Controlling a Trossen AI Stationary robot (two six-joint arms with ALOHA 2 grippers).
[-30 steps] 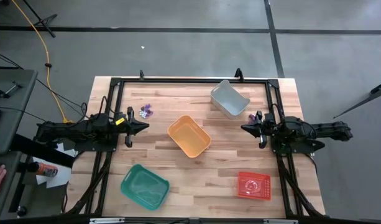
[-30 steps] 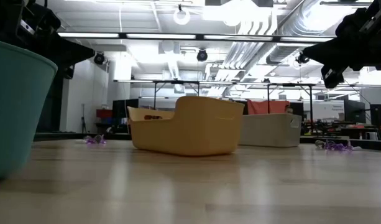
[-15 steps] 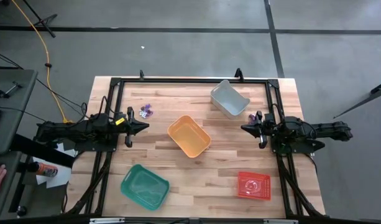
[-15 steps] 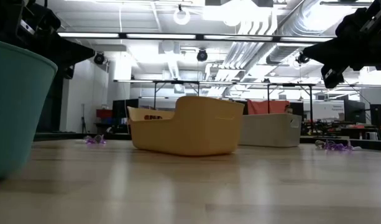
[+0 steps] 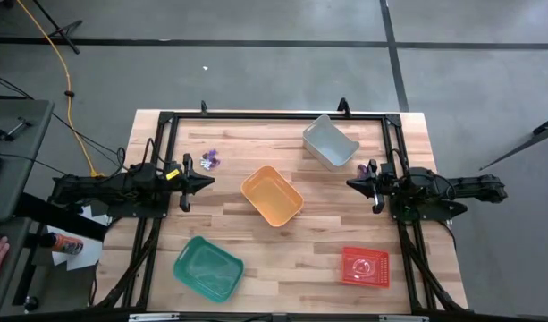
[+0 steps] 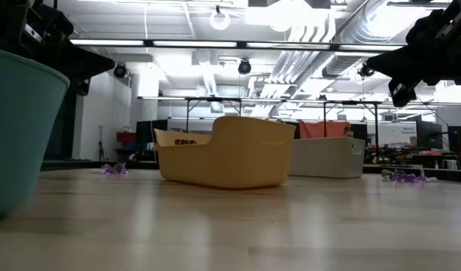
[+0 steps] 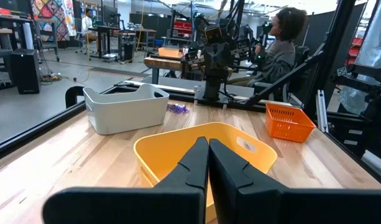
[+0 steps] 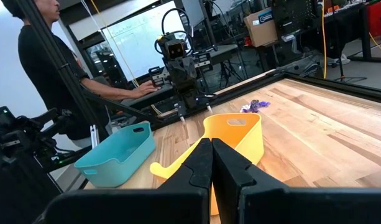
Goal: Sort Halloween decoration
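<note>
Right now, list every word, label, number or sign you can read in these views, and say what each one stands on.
None can be read.
Cardboard box in the room behind, right wrist view: a label shows, too small to read.
Whiteboard behind the table: faint marks, too blurred to read.
The bins and the wooden table show no print.

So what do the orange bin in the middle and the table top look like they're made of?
The orange bin looks like smooth moulded plastic: one even colour, rounded corners, a soft sheen. The table top looks like sealed wooden butcher block: pale planks with visible seams and a light gloss.
</note>
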